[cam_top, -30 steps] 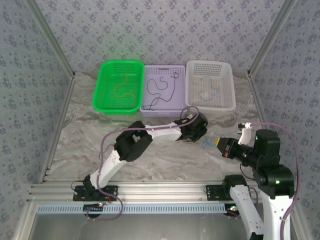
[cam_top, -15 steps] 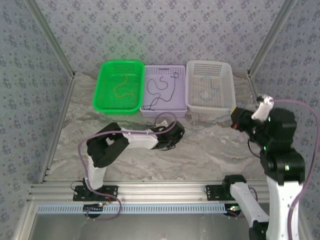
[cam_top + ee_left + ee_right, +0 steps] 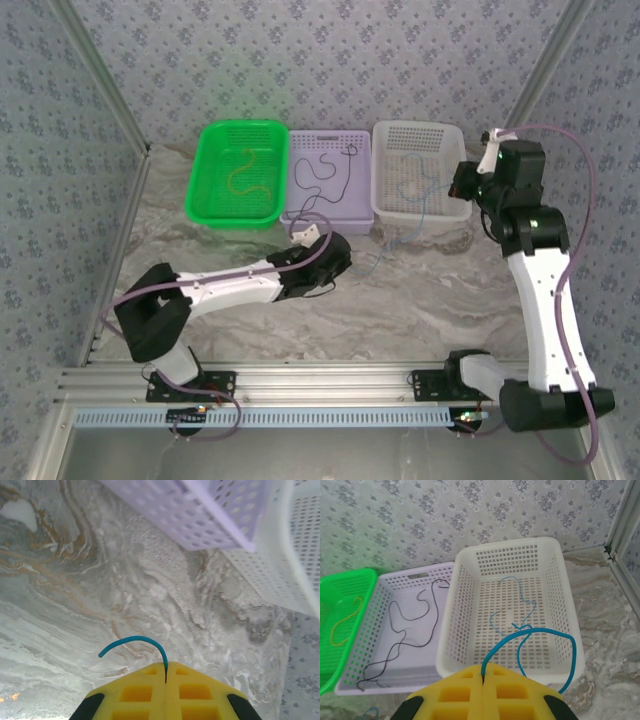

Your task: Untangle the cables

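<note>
Slack matters here: our left end effector (image 3: 165, 672) pinches a blue cable (image 3: 135, 638) tip low over the worktop (image 3: 75, 580); our right end effector (image 3: 484, 672) pinches blue cable above the white basket (image 3: 506, 545); we should release left, then lower right.

At the table's (image 3: 420, 300) back the left basket (image 3: 235, 219), middle basket (image 3: 355, 222) and right basket (image 3: 418, 126) sit abreast, cables (image 3: 299, 176) inside

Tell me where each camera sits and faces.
Top external: above, behind the bases, looking down at table, left arm, right arm.
Left wrist: low over the table, facing purple basket and white basket walls; left gripper shut on blue cable end.
Right wrist: raised, looking down into the baskets; right gripper shut on blue cable loop.
Shared: both wrist views show purple and white baskets.
</note>
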Tool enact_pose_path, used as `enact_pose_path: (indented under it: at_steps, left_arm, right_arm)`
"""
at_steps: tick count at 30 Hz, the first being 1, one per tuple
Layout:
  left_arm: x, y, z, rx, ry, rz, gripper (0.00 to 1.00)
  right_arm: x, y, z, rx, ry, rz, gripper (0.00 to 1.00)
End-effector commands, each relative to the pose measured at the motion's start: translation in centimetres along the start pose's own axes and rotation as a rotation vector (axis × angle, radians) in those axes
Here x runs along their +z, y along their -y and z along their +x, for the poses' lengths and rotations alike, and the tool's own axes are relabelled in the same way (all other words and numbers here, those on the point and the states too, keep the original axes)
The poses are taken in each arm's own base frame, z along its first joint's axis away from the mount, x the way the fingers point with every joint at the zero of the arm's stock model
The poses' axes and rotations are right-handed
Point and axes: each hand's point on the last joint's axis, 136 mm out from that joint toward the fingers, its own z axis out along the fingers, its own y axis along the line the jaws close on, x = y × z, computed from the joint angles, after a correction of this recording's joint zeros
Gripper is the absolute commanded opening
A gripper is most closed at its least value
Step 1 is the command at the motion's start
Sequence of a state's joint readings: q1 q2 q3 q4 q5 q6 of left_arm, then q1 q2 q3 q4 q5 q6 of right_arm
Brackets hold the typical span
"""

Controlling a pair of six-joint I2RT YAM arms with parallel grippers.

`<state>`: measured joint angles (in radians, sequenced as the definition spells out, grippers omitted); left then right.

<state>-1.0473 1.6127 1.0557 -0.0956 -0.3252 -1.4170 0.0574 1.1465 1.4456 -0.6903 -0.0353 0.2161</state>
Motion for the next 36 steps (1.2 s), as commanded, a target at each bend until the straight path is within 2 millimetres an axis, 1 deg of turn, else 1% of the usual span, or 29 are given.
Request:
enact_pose_path:
  at_steps: [1, 3, 5, 7, 10, 12, 13, 15, 18, 21, 22, 25, 27, 28, 31, 32, 33, 34, 35, 36]
  left_arm:
    - [-2.7, 4.5, -2.6, 0.05, 0.058, 0.091, 0.0]
    - [-3.3, 7.6, -3.2, 0.077, 0.039, 0.153, 0.0]
    - [-3.1, 10.3, -3.6, 0.104, 0.017, 0.195, 0.0]
    - [-2.4, 12.5, -3.8, 0.142, -0.01, 0.211, 0.0]
    - [-0.2, 15.1, -3.6, 0.157, -0.071, 0.242, 0.0]
    - [1.7, 16.6, -3.6, 0.166, -0.087, 0.262, 0.0]
    - [2.5, 17.4, -3.7, 0.173, -0.087, 0.276, 0.0]
    - [4.3, 18.7, -4.1, 0.189, -0.083, 0.295, 0.0]
    - [6.8, 20.6, -4.9, 0.198, -0.08, 0.339, 0.0]
    - [9.7, 21.1, -5.3, 0.217, -0.08, 0.339, 0.0]
    - [10.7, 21.0, -5.4, 0.222, -0.081, 0.333, 0.0]
    - [13.4, 20.3, -5.9, 0.233, -0.075, 0.303, 0.0]
    - [15.0, 19.9, -6.2, 0.232, -0.072, 0.297, 0.0]
    - [16.1, 19.4, -6.4, 0.231, -0.071, 0.284, 0.0]
    - [18.1, 19.1, -6.5, 0.229, -0.085, 0.279, 0.0]
    - [18.6, 18.9, -6.6, 0.231, -0.093, 0.271, 0.02]
    - [18.9, 18.7, -6.4, 0.235, -0.108, 0.265, 0.16]
    - [19.0, 18.7, -6.4, 0.239, -0.116, 0.263, 0.31]
    - [18.9, 18.8, -6.2, 0.246, -0.124, 0.261, 0.41]
    - [18.6, 19.0, -6.1, 0.257, -0.125, 0.264, 0.46]
  right_arm:
    - [2.0, 0.3, -1.7, -0.02, 0.027, 0.026, 0.0]
    - [3.8, 0.6, -2.3, -0.007, 0.027, 0.045, 0.0]
    - [5.7, 1.2, -2.8, -0.002, 0.011, 0.077, 0.0]
    - [7.7, 1.8, -4.0, -0.009, 0.036, 0.109, 0.0]
    - [10.8, 2.3, -5.4, -0.035, 0.063, 0.135, 0.0]
    - [12.8, 2.6, -6.1, -0.038, 0.068, 0.139, 0.0]
    - [14.4, 2.9, -6.1, -0.031, 0.058, 0.142, 0.0]
    - [16.9, 3.4, -6.2, -0.005, 0.045, 0.133, 0.0]
    - [20.6, 4.1, -5.8, 0.047, 0.004, 0.095, 0.0]
    - [23.7, 4.5, -5.2, 0.082, -0.038, 0.068, 0.0]
    - [24.9, 4.6, -4.7, 0.094, -0.057, 0.053, 0.0]
    - [27.3, 4.9, -3.3, 0.109, -0.1, 0.035, 0.0]
    - [28.5, 5.2, -2.2, 0.117, -0.124, 0.03, 0.0]
    - [29.1, 5.2, -1.6, 0.122, -0.136, 0.026, 0.0]
    - [30.2, 5.5, -0.7, 0.143, -0.169, 0.024, 0.0]
    - [30.4, 5.6, -0.4, 0.15, -0.183, 0.027, 0.0]
    - [30.6, 5.7, -0.2, 0.155, -0.196, 0.026, 0.0]
    - [30.7, 5.6, -0.1, 0.159, -0.211, 0.019, 0.03]
    - [30.7, 5.7, 0.0, 0.16, -0.227, 0.02, 0.08]
    - [30.5, 5.7, 0.3, 0.163, -0.25, 0.029, 0.14]
